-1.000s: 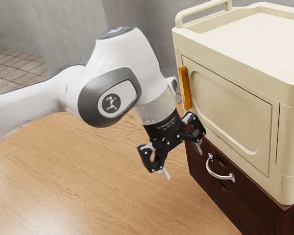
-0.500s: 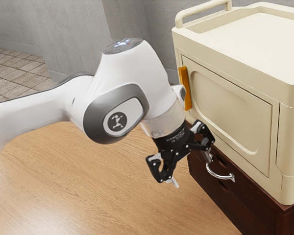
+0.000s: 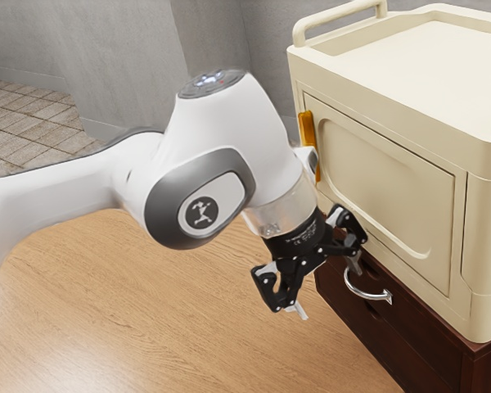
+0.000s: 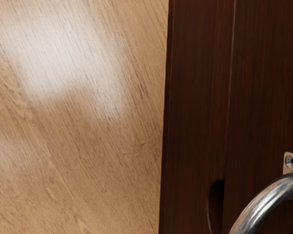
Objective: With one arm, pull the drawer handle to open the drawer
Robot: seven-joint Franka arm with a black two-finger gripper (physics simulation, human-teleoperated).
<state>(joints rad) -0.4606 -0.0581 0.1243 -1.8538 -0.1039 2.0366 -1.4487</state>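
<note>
My gripper (image 3: 331,293) stands open in the exterior view, tilted downward at the front of the dark brown drawer (image 3: 409,329). One finger is close to the near end of the curved silver handle (image 3: 365,294), partly covering its mount; whether they touch I cannot tell. The other finger is out over the wooden surface. Nothing is held. The wrist view has part of the metal handle (image 4: 266,199) with a screwed mounting plate, on the dark drawer front (image 4: 268,87). The drawer looks flush with its cabinet.
A cream cabinet (image 3: 385,180) with an orange strip (image 3: 309,143) on its edge stands on the dark drawer unit, close beside my hand. Light wood surface (image 3: 147,319) spreads below the arm.
My hand has moved down and toward the exterior view's right, nearer to the silver handle. It is still open, and the drawer has not moved.
</note>
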